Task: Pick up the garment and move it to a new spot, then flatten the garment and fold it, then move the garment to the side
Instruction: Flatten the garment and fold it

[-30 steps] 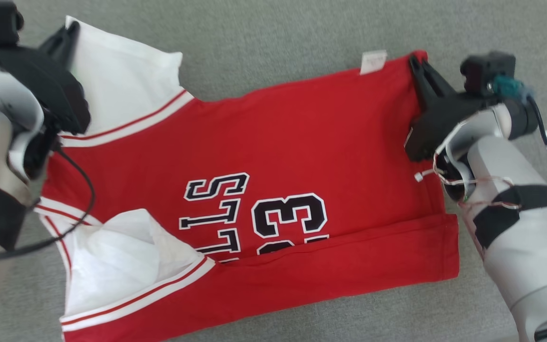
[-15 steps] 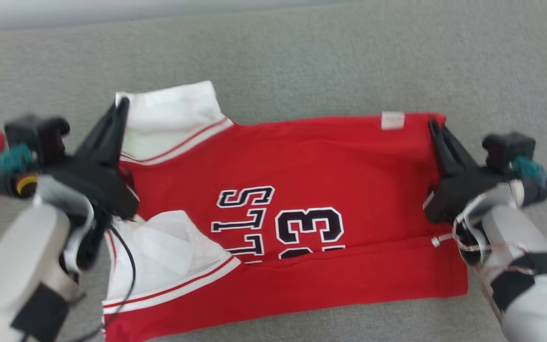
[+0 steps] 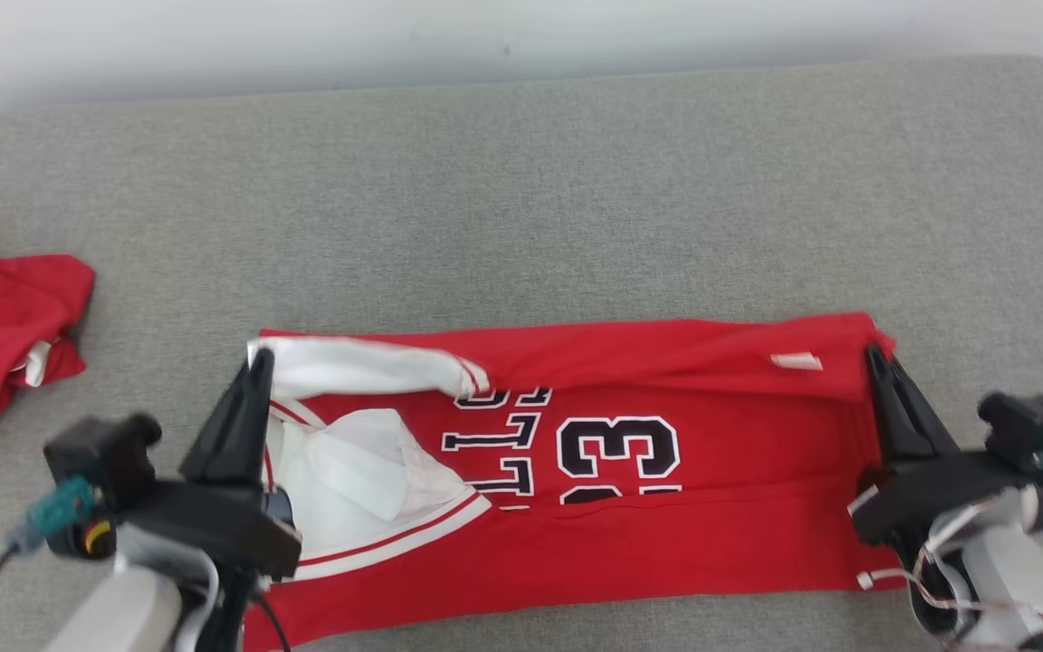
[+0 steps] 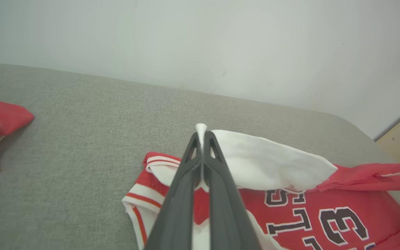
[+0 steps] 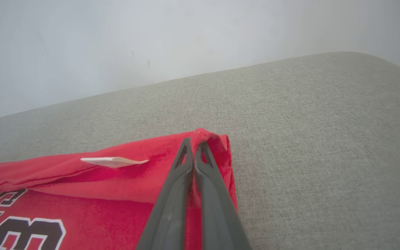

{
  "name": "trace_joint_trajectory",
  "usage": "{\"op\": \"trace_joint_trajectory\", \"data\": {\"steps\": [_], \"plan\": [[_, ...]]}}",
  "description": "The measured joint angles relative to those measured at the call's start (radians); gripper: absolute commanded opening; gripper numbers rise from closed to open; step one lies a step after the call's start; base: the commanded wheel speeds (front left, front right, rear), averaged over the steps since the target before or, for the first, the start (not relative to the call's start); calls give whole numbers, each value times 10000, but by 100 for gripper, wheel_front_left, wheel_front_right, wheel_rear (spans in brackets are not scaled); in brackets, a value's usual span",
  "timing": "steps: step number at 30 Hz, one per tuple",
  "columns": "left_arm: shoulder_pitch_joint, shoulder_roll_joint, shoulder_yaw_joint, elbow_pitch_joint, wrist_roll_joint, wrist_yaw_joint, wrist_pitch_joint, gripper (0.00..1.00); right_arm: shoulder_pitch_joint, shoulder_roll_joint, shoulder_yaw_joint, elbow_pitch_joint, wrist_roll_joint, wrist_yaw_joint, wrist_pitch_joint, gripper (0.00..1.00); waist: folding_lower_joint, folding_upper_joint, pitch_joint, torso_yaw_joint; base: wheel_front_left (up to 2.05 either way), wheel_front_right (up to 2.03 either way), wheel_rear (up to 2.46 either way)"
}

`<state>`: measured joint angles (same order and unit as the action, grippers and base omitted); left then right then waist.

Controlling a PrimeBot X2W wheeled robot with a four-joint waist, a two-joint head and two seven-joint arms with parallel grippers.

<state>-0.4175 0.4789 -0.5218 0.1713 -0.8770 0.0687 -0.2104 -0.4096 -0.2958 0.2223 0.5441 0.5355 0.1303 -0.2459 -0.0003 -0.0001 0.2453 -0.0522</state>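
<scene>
Grey padded surface, left tool pinching white sleeve of red jersey, right tool pinching its hem corner.

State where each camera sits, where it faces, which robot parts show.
Head view: on the head, looking forward and down at the red jersey on the grey surface; left end effector and right end effector show.
Left wrist view: on that wrist, along the left end effector, shut on the jersey's white sleeve.
Right wrist view: along the right end effector, shut on the jersey's red corner.
Shared: all show the jersey's lettering.
</scene>
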Motion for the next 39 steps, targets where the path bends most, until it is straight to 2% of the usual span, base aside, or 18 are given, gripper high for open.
{"op": "trace_joint_trajectory", "data": {"steps": [6, 15, 16, 17, 18, 19, 27, 32, 39], "plan": [[981, -337, 2, -297, -44, 272, -265, 0, 1058, -15, -585, -1005, -6, 0, 245, 0, 2, 0, -137, 157, 0, 0, 0], [1894, -832, 138, -59, -134, 182, -451, 0, 2279, 213, -1528, -2080, -284, 0, 989, 0, 2, 0, -439, 338, 0, 0, 0], [1936, -853, 115, 31, -117, 178, -453, 0, 2356, 259, -1595, -2151, -309, 0, 1072, 6, 2, 0, -473, 352, 0, 0, 0], [1967, -867, 111, 94, -40, 146, -460, 47, 2421, 291, -1659, -2232, -364, 0, 1145, 36, 2, 0, -506, 364, 0, 0, 0], [1989, -892, 130, 128, 2, 117, -479, 100, 2485, 318, -1705, -2318, -393, 0, 1189, 79, 2, 0, -539, 372, 0, 0, 0], [2047, -963, 165, 201, 35, 104, -481, 100, 2577, 368, -1789, -2447, -462, 0, 1304, 100, 2, 0, -596, 378, 0, 0, 0], [2214, -1087, 832, 119, 443, 92, -495, 100, 2952, 410, -2128, -3070, -596, 0, 1417, 100, 2, -1, -764, 347, 0, 0, 0], [2385, -1373, 2015, -518, 1588, 117, -512, 100, 2999, 349, -2270, -3317, -719, 0, 1718, 100, 2, 0, -856, 333, 0, 0, 0], [2760, -1728, 3032, -1099, 3607, 136, -520, 100, 2660, 384, -2479, -2594, -1166, 0, 2426, 100, 2, 0, -949, 444, 0, 0, 0]]}}
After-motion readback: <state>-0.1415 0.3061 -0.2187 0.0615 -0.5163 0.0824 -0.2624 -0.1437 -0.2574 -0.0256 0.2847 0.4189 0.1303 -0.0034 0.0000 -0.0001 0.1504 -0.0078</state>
